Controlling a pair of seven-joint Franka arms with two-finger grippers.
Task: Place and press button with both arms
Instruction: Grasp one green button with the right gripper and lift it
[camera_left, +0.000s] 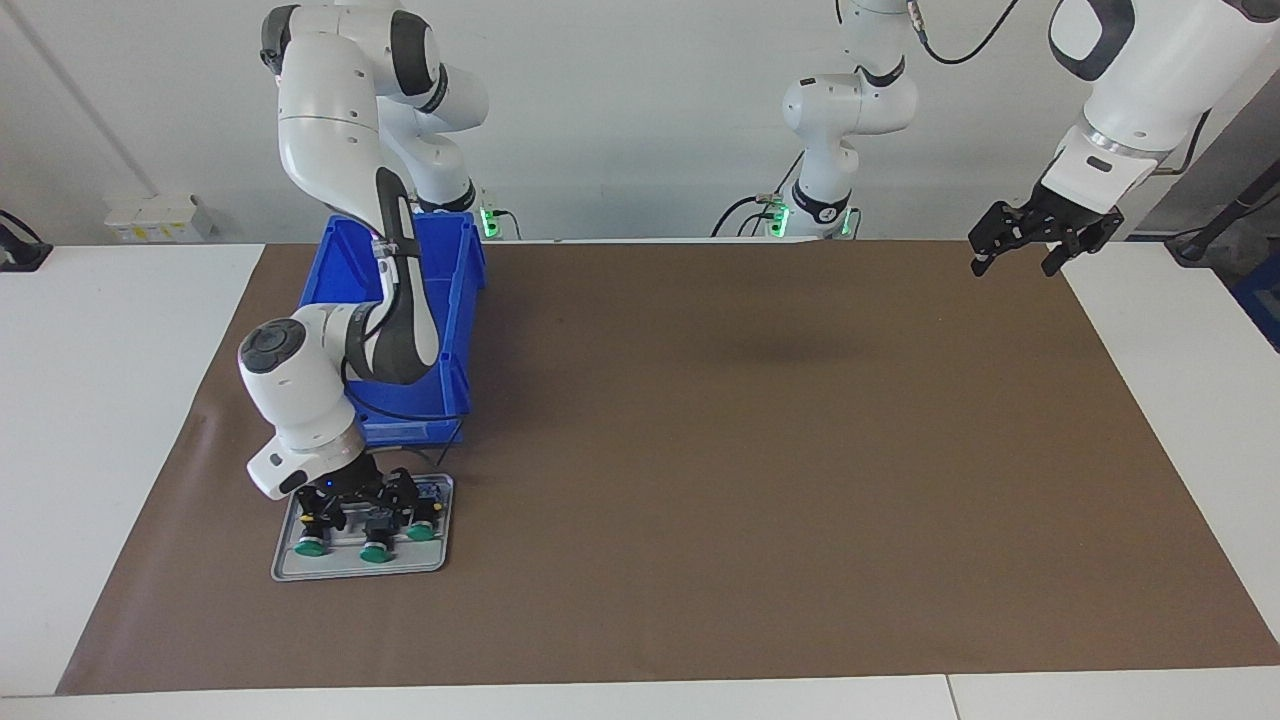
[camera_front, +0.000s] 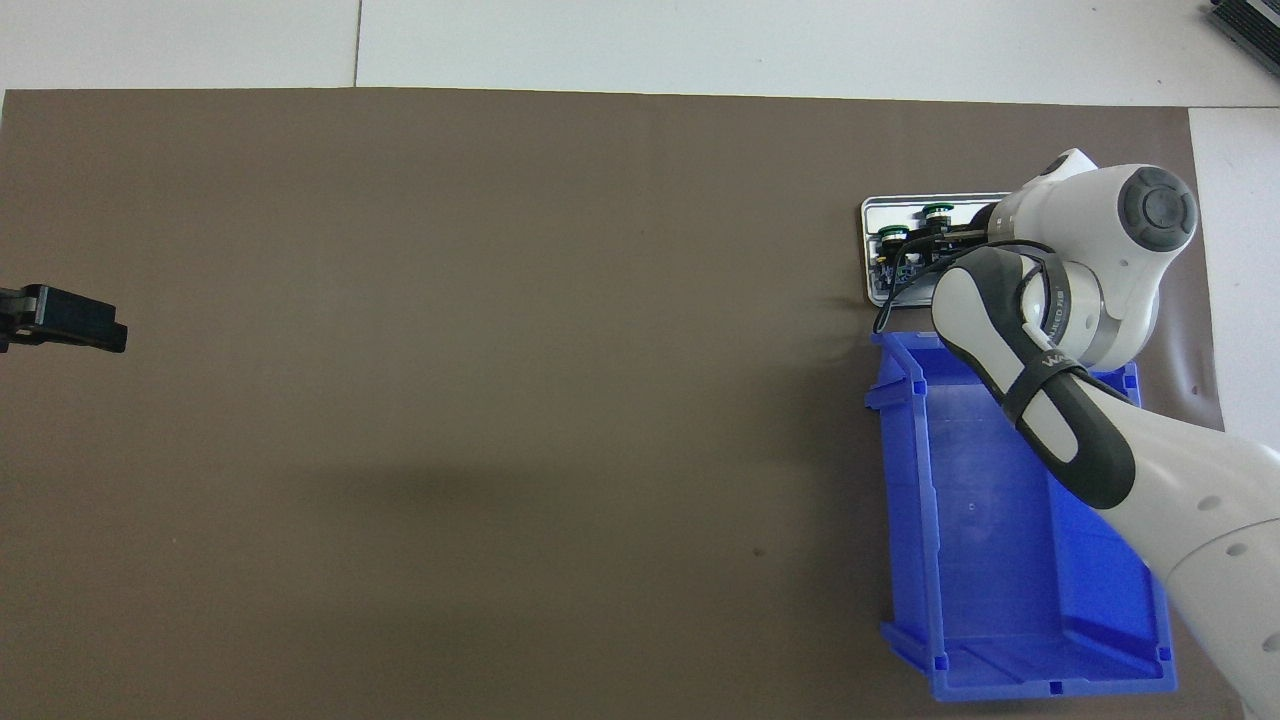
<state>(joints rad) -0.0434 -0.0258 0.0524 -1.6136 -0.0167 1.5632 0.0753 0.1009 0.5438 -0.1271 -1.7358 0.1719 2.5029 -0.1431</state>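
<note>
Three green-capped buttons stand in a row on a small grey tray (camera_left: 290, 572) at the right arm's end of the table. My right gripper (camera_left: 372, 508) is down low on the tray, and its jaws stand wide on either side of the middle button (camera_left: 376, 551). The other two buttons (camera_left: 309, 547) (camera_left: 421, 533) stand just outside its fingers. In the overhead view the right wrist hides most of the tray (camera_front: 880, 205), and two green caps (camera_front: 937, 211) (camera_front: 890, 235) show. My left gripper (camera_left: 1018, 250) (camera_front: 60, 318) hangs open and waits over the mat's edge at the left arm's end.
An open blue bin (camera_left: 450, 300) (camera_front: 980, 600) stands next to the tray, nearer to the robots, under the right arm's forearm. A brown mat (camera_left: 750, 450) covers the table between the two arms.
</note>
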